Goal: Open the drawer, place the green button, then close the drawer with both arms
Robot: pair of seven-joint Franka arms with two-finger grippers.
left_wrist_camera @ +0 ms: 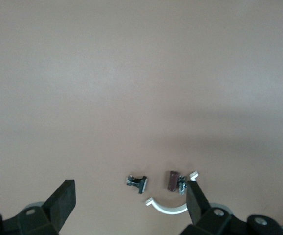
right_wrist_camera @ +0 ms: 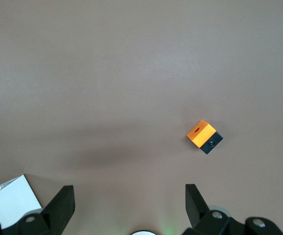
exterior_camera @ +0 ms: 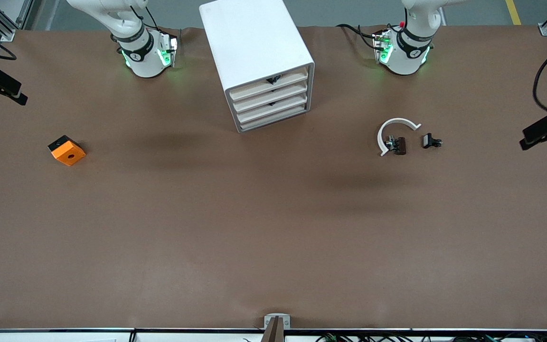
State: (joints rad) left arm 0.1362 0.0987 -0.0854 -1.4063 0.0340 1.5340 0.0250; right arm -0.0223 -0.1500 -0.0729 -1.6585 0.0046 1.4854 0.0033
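In the cabinet [exterior_camera: 256, 61] all three drawers sit closed; both tools [left_wrist_camera: 126, 203] [right_wrist_camera: 129, 205] hang released.

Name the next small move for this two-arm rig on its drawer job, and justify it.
Probably bring the left tool, open above the white curved strip, toward the cabinet front. All three drawers look shut, so nothing can go in yet. The right tool, also open, hangs near the orange cube.
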